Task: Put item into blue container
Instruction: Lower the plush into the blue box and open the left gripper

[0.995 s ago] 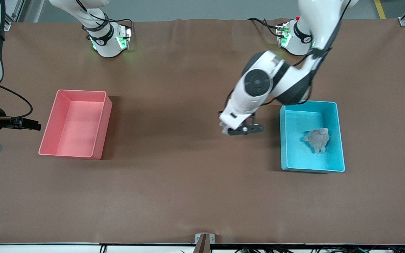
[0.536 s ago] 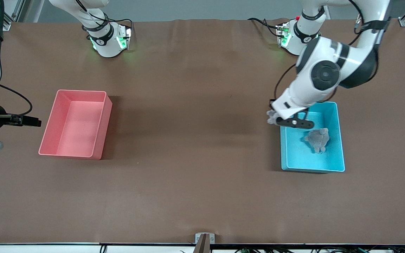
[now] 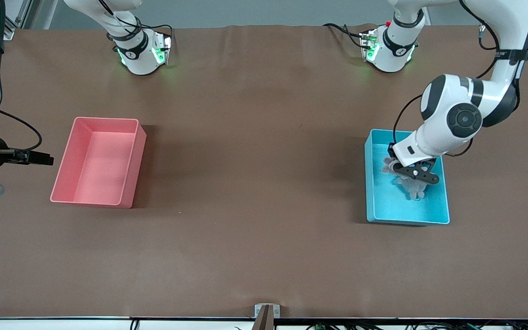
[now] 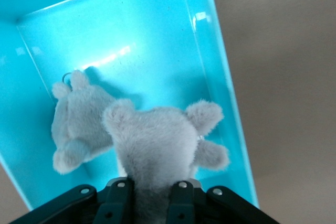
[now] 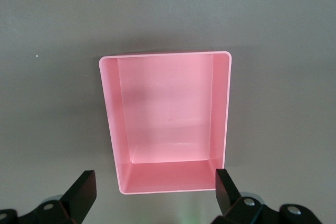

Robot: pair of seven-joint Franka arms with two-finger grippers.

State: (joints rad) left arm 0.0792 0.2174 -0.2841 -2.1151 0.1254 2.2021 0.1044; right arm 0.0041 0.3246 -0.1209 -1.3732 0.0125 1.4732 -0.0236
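The blue container (image 3: 401, 208) stands toward the left arm's end of the table. One grey plush toy (image 3: 414, 190) lies on its floor, also in the left wrist view (image 4: 79, 129). My left gripper (image 3: 413, 174) hangs over the container, shut on a second grey plush toy (image 4: 155, 140) of the same kind, which hangs from the fingers above the bin's floor (image 4: 147, 40) beside the lying one. My right gripper (image 5: 152, 192) waits open and empty, up in the air near the pink bin.
A pink bin (image 3: 99, 160) of like size stands empty toward the right arm's end of the table, and fills the right wrist view (image 5: 168, 103). Brown cloth covers the table (image 3: 255, 206). The two arm bases stand along the table's edge farthest from the front camera.
My left arm has swung from over the table's middle to over the blue container, carrying the grey plush toy. The right arm has barely moved.
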